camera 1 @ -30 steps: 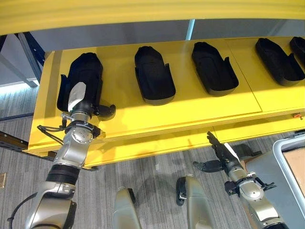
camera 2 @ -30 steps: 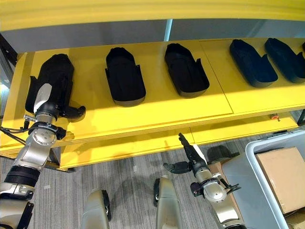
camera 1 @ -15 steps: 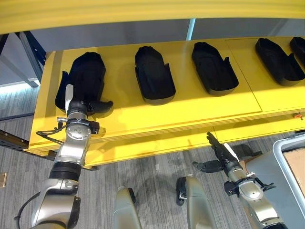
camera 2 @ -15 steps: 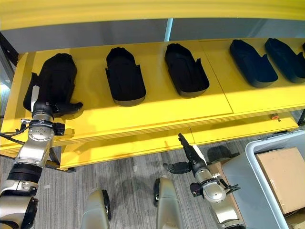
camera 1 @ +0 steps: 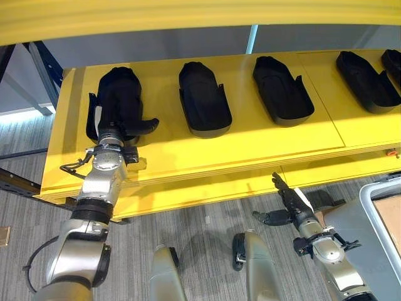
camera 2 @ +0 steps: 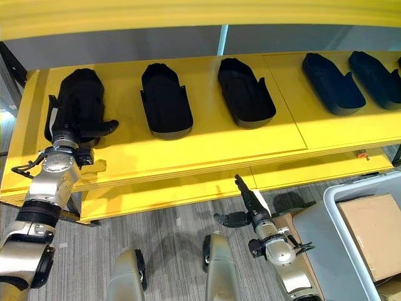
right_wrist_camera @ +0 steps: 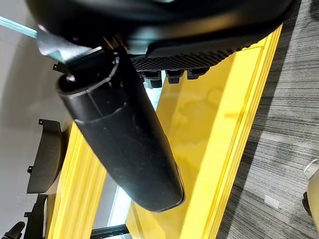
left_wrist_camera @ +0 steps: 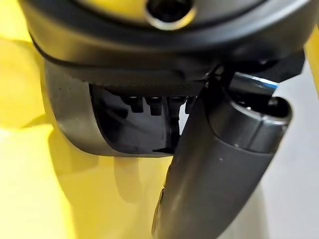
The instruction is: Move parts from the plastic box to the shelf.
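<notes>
On the yellow shelf (camera 1: 250, 145) the leftmost black moulded part (camera 1: 119, 93) lies lengthwise. My left hand (camera 1: 114, 130) is at its near end, turned on edge, thumb stretched out to the right; its grip on the part is hidden. The left wrist view shows the part's grey rim (left_wrist_camera: 65, 124) right against the hand. My right hand (camera 1: 287, 199) hangs low in front of the shelf over the floor, open and empty.
Three more black parts (camera 1: 203, 100) (camera 1: 282, 91) (camera 1: 366, 72) lie in a row along the shelf, with another at the far right edge. A grey plastic box (camera 2: 332, 199) with a cardboard carton (camera 2: 371, 233) stands lower right. An upper yellow board (camera 1: 188, 19) overhangs.
My left hand has turned from lying flat on the leftmost part to standing on edge, and hand and part have shifted a little to the right. The right hand has stayed put.
</notes>
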Available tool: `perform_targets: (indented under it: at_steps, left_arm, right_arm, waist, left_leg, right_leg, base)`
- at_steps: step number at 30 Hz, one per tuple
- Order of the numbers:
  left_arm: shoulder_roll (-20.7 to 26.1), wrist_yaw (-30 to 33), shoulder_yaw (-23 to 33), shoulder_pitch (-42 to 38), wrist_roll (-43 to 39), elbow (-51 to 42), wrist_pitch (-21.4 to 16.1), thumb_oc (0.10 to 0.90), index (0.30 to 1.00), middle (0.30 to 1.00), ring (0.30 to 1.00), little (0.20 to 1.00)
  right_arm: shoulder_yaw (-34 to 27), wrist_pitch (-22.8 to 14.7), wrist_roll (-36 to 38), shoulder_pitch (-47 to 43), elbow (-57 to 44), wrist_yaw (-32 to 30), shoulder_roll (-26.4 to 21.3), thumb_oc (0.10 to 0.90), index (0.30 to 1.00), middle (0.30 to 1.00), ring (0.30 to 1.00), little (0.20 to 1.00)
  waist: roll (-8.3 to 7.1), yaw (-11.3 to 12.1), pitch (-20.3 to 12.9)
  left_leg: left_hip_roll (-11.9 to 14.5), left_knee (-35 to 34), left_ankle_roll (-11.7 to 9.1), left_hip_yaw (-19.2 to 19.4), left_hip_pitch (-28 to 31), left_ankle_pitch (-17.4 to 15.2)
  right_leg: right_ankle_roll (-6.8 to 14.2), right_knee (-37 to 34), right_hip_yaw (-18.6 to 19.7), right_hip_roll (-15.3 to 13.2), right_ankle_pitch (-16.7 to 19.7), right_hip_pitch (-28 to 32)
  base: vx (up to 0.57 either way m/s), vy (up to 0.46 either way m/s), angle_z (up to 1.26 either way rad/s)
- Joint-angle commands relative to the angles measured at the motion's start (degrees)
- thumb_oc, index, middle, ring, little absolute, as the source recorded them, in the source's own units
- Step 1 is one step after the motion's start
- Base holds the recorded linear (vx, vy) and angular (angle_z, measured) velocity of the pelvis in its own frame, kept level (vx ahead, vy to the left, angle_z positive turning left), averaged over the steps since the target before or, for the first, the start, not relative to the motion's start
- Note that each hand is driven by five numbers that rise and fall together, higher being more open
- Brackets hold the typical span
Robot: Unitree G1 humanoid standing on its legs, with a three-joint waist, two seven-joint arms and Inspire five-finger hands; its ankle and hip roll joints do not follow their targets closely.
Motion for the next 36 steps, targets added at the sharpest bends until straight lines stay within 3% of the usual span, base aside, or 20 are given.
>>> perform_targets:
  at_steps: [1, 17, 36]
  left_arm:
    - [-2.06, 0.92, -0.85, -3.87, -2.43, 1.64, -4.73, 0.9, 1.0, 1.0, 1.0, 1.0]
    - [-2.04, 2.41, 0.31, -3.48, -4.22, 1.97, -5.81, 0.9, 1.0, 1.0, 1.0, 1.0]
    - [6.98, 10.18, 7.2, -2.09, 9.06, -17.88, -10.08, 0.9, 1.0, 1.0, 1.0, 1.0]
  right_arm:
    - [-1.36, -4.38, 0.14, -1.72, -3.21, -1.64, -1.2, 0.9, 1.0, 1.0, 1.0, 1.0]
    - [-0.68, -4.76, 0.33, -1.7, -3.14, -2.09, -1.18, 0.9, 1.0, 1.0, 1.0, 1.0]
    - [-2.36, -6.69, -0.24, -2.86, -3.53, -1.53, -2.43, 0.9, 1.0, 1.0, 1.0, 1.0]
  waist:
    - [0.27, -0.15, -3.77]
    - [0.25, 0.03, -3.85]
    - [0.75, 0.78, -4.15]
  left_leg:
    - [-0.99, -4.03, 2.7, -2.58, -1.3, 4.76]
    - [-1.04, -4.03, 2.67, -2.53, -1.4, 4.82]
    - [-1.31, -3.87, 2.74, -2.36, -1.48, 4.39]
  right_leg:
    - [3.16, -4.73, 2.23, -1.86, 0.37, 5.55]
    - [3.18, -4.82, 2.06, -1.85, 0.43, 5.6]
    - [3.26, -4.67, 2.07, -2.0, 0.03, 5.51]
  base:
    - [0.0, 0.0, 0.0]
    - [0.0, 0.0, 0.0]
    - [0.0, 0.0, 0.0]
